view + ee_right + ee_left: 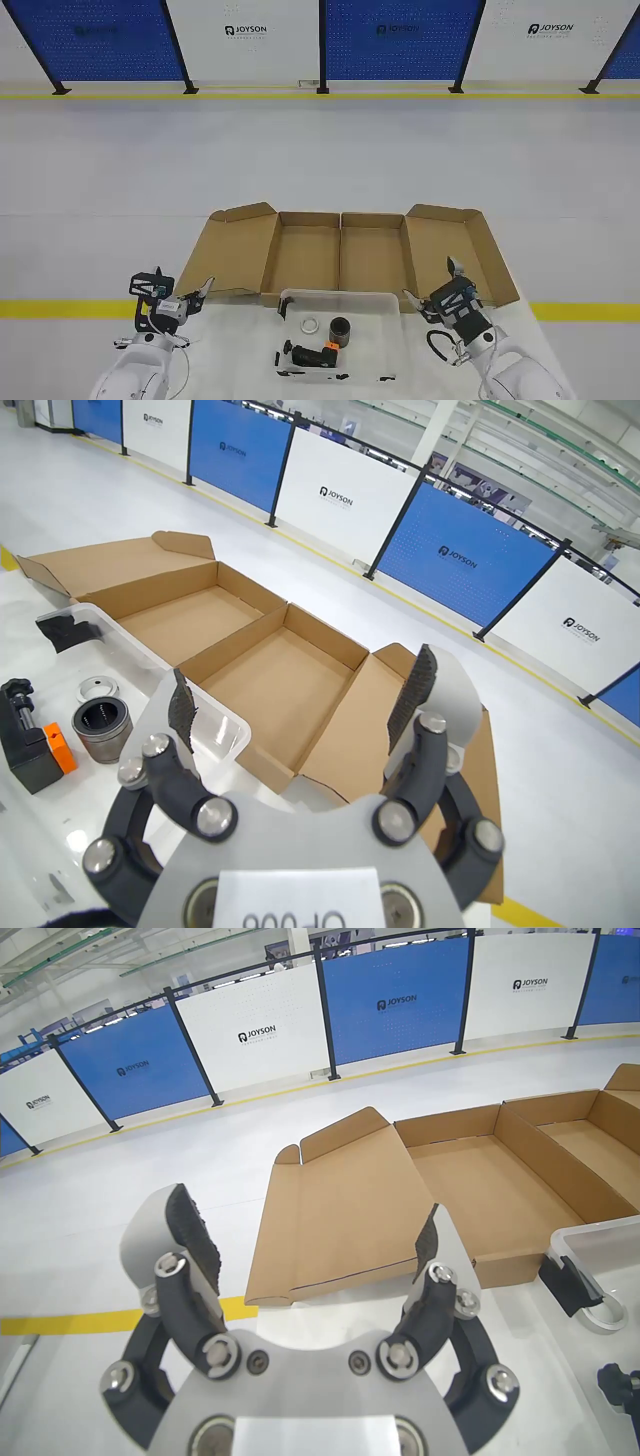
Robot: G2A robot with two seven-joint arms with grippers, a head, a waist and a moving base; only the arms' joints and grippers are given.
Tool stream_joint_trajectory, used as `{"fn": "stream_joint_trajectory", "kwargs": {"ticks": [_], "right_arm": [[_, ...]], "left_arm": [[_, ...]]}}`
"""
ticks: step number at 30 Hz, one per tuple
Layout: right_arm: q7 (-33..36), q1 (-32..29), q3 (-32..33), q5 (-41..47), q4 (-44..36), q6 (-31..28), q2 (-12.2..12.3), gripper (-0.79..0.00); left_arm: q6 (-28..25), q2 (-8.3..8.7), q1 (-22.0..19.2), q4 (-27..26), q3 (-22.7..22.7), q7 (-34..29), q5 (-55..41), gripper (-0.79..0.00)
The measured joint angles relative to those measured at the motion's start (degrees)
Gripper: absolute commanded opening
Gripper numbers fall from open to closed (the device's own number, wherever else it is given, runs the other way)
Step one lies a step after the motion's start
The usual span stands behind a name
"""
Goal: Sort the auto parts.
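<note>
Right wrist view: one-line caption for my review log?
Open right gripper hovers by a corner of the clear bin holding auto parts, cardboard boxes beyond.

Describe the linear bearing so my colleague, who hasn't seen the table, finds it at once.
In front of the two open cardboard boxes sits a clear plastic bin. Inside it, the linear bearing stands upright beside a flat metal ring and a black part with an orange block. It alone is a tall, hollow steel cylinder.
</note>
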Motion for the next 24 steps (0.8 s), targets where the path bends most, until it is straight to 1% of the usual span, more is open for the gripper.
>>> {"fn": "stream_joint_trajectory", "kwargs": {"ticks": [5,7,8,9,12,14,16,19,24], "right_arm": [[0.64,0.12,-0.39,0.17,0.28,-0.63,0.13,0.000],[3.60,2.23,-0.45,1.67,0.41,-5.65,0.53,0.000],[5.80,3.86,-0.68,2.05,-0.14,-9.98,0.70,0.000],[7.57,5.10,-1.28,2.18,-0.76,-13.13,0.79,0.000],[14.31,9.99,-4.64,3.93,-2.24,-21.23,0.89,0.000],[18.81,13.50,-7.17,5.66,-2.24,-24.00,0.80,0.000],[24.58,17.69,-10.97,7.37,-1.84,-25.25,0.51,0.000],[31.99,23.75,-17.25,9.92,0.41,-25.45,-0.20,0.000],[42.25,34.56,-27.76,18.38,8.98,-24.78,-2.07,0.000]], "left_arm": [[0.00,0.00,0.00,0.00,0.00,0.00,0.00,0.000],[0.00,0.00,0.00,0.00,0.00,0.00,0.00,0.000],[0.00,0.00,0.00,0.00,0.00,0.00,0.00,0.000],[0.00,0.00,0.00,0.00,0.00,0.00,0.00,0.000],[0.00,0.00,0.00,0.00,0.00,0.00,0.00,0.000],[0.00,0.00,0.00,0.00,0.00,0.00,0.00,0.000],[0.00,0.00,0.00,0.00,0.00,0.00,0.00,0.000],[0.00,0.00,0.00,0.00,0.00,0.00,0.00,0.000],[0.00,0.00,0.00,0.00,0.00,0.00,0.00,0.000]]}}
